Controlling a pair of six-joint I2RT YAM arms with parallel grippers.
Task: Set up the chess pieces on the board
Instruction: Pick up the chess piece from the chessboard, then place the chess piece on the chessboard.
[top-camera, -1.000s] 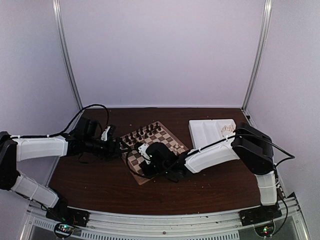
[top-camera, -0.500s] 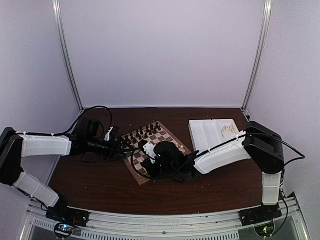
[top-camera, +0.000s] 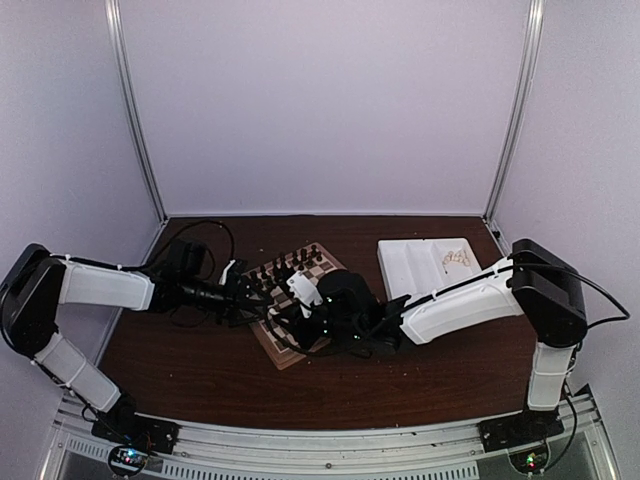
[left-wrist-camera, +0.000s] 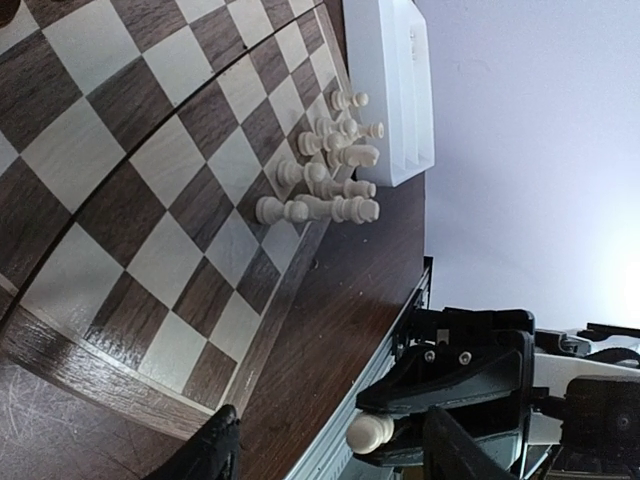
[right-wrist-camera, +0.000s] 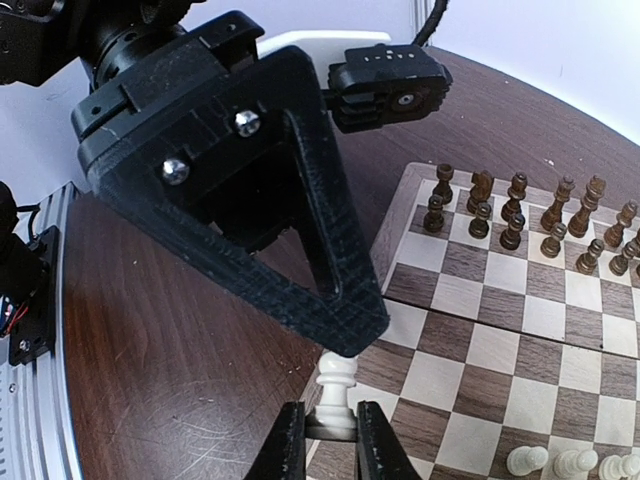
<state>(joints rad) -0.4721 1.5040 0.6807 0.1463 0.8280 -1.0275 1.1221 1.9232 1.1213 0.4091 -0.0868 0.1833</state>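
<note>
I had the left arm (top-camera: 100, 285) stretched out low toward the right, and the left gripper (top-camera: 248, 297) stood with its fingers spread and nothing between them. The right arm (top-camera: 460, 305) reached leftward, bent at the elbow, and the right gripper (right-wrist-camera: 333, 440) was pinched tight on a white chess piece (right-wrist-camera: 335, 385).

Wooden board (right-wrist-camera: 470, 300), glossy cream chess pieces (left-wrist-camera: 320, 208), scratched wooden table (right-wrist-camera: 180, 350).

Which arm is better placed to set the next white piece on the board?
Left. The right end effector is shut on a cream-white chess piece tipped toward the left end effector, above the edge of the board. The left end effector is open and empty beside the board.
</note>
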